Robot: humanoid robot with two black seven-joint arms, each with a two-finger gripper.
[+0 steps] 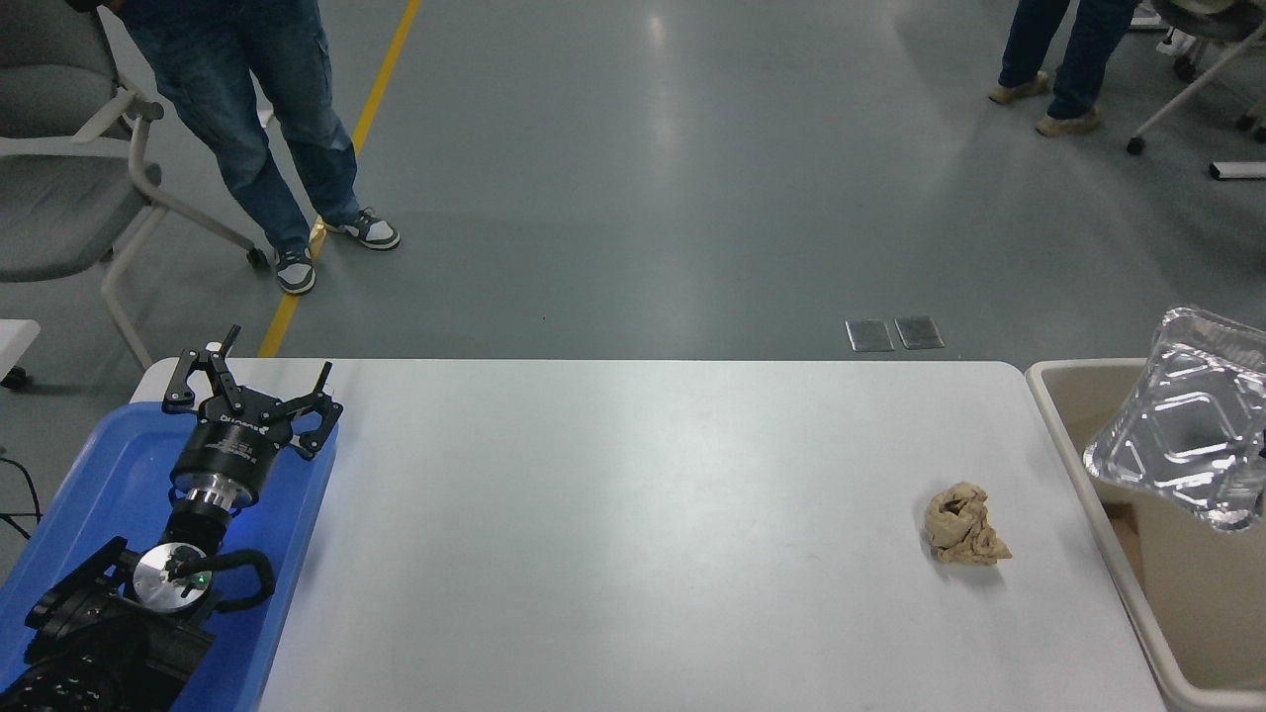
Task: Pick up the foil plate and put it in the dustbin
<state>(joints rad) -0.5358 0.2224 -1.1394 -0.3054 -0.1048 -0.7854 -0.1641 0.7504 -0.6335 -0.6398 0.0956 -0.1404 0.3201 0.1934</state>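
The foil plate (pixel 1187 425), a shiny silver tray with embossed base lines, hangs tilted at the right edge, its base facing me, above the open dustbin (pixel 1202 603). The dustbin is a large cream-white bin standing against the table's right end. The plate's lower rim is inside the bin's outline, at about rim height. The right gripper is past the picture's right edge and does not show, so I cannot see what holds the plate. My left gripper (pixel 252 381) is parked at the lower left, open and empty, over the blue tray.
A crumpled brown paper ball (pixel 964 524) lies on the white table (pixel 633 514) near the bin. A shallow blue tray (pixel 89 494) lies under the left arm. A person's legs (pixel 267 119) and a chair (pixel 59 198) are at the far left, another person's legs (pixel 1053 49) at the far right.
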